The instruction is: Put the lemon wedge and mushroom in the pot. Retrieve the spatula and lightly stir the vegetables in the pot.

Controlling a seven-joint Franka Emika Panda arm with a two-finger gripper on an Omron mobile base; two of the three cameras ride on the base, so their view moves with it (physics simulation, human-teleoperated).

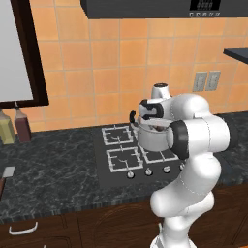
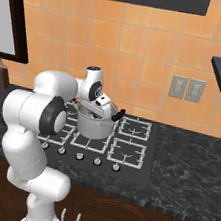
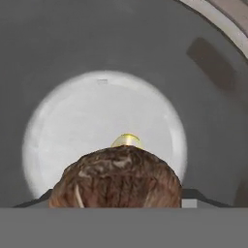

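Hand view — looking straight down into the pot [image 3: 58,58], mushroom [image 3: 116,177] pinched in the gripper [image 3: 116,201], lemon wedge [image 3: 127,140] already on the bottom. Placing step, nearly done — next, letting go, then off left for the spatula [image 1: 7,173] by the bottles [image 1: 14,125].

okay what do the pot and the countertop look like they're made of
The pot looks like brushed steel: silvery grey walls with a dull sheen, black handles, and a pale, softly reflective floor in the hand view. The countertop looks like polished dark stone, probably granite or marble, judging by its black surface with pale veining.
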